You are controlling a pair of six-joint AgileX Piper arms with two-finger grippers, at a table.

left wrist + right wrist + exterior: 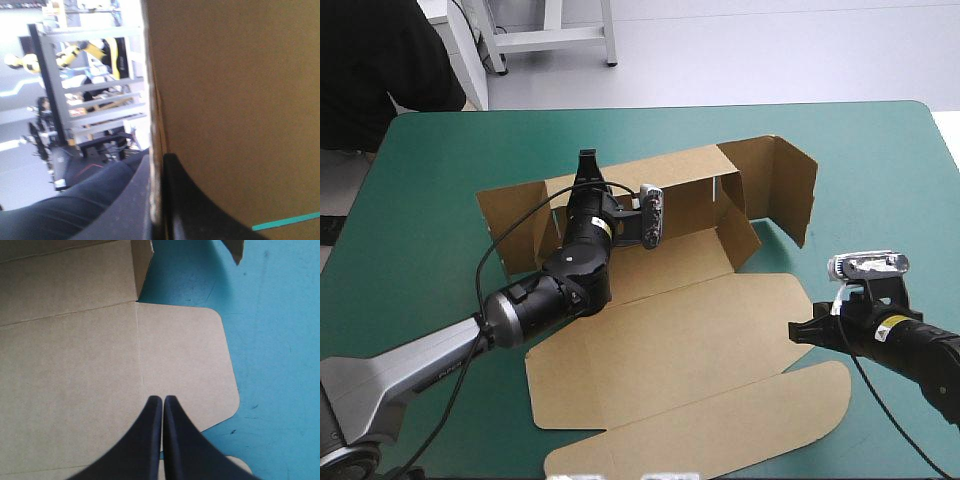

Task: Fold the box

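Brown box (pixel 690 340) wall, pinched in the left tool (pixel 157 161), blocks its view; right tool (pixel 163 399) clenched, empty.

One box (pixel 700 340); four black fingers (pixel 145 450) (two per arm).

You had the brown box (pixel 700 340) half made on the teal-green table (pixel 880 150): far walls stood up, the big near flaps lay flat.

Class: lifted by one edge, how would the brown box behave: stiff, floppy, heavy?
The box is probably stiff between creases: its walls stand upright. It would likely hinge at folds. Seemingly light: the left hand pinches one wall.
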